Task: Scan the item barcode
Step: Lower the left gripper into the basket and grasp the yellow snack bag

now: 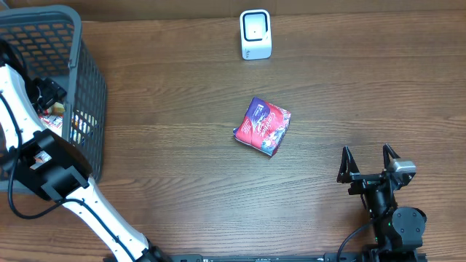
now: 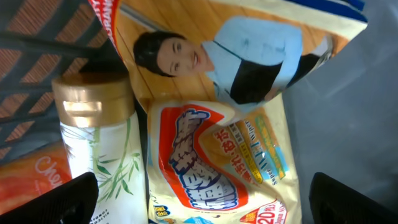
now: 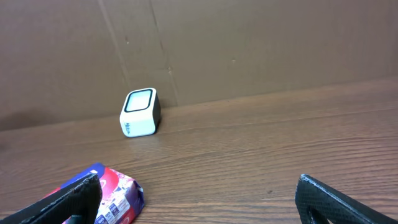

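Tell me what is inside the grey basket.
The left wrist view shows a gold-capped bottle, a cream snack bag, a pack picturing a woman and an orange packet. Whatever lies beneath them is covered.

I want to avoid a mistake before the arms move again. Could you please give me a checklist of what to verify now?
1. Right gripper open and empty: ok.
2. Left gripper open, holding nothing, over the snack bag in the basket: ok.
3. Red package free on the table, touching no gripper: ok.
4. Scanner upright, nothing blocking its window: ok.
5. Barcode side of the Red package located: cannot tell.
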You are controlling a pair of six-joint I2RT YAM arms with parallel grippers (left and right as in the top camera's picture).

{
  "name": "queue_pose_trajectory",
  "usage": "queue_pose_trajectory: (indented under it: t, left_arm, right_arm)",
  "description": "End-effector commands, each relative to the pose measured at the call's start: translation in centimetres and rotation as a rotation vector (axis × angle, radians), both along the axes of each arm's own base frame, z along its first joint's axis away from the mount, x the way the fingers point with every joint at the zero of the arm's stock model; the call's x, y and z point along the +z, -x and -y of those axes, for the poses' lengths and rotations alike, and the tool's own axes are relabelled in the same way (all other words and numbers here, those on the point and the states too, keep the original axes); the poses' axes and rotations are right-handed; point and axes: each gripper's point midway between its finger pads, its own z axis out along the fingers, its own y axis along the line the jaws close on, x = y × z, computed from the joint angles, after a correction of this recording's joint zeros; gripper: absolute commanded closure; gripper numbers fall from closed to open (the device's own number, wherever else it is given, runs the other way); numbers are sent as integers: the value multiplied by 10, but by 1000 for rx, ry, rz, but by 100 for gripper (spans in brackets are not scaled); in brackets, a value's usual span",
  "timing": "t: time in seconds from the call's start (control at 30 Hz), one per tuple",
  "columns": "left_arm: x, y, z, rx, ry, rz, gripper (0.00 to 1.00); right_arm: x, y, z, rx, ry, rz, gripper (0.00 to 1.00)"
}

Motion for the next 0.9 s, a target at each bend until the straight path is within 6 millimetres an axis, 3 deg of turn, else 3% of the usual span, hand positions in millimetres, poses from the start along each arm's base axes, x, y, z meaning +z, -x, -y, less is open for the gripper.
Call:
queue_pose_trajectory:
  t: [0.0, 0.17, 0.23, 0.37, 0.5, 0.7, 0.8, 0.87]
  left_arm:
    - [-34, 1, 4, -32, 49, -62, 0]
    - [-35, 2, 4, -32, 52, -65, 12]
    - [-35, 5, 5, -31, 58, -79, 22]
    - [-25, 10, 9, -26, 65, -86, 15]
    - [8, 9, 11, -29, 33, -32, 14]
    - [88, 20, 22, 1, -33, 100, 10]
    - [108, 33, 33, 12, -24, 107, 7]
    - [111, 46, 40, 15, -4, 70, 6]
  right_arm:
    - [-1, 0, 2, -12, 4, 7, 0]
    - [-1, 0, 2, -12, 4, 7, 0]
    - [-1, 0, 2, -12, 4, 7, 0]
    - [-1, 0, 2, -12, 4, 7, 0]
    - [-1, 0, 2, -12, 4, 7, 0]
    - [-1, 0, 2, -12, 4, 7, 0]
    - [-1, 0, 2, -12, 4, 7, 0]
    - [-1, 0, 2, -12, 4, 7, 0]
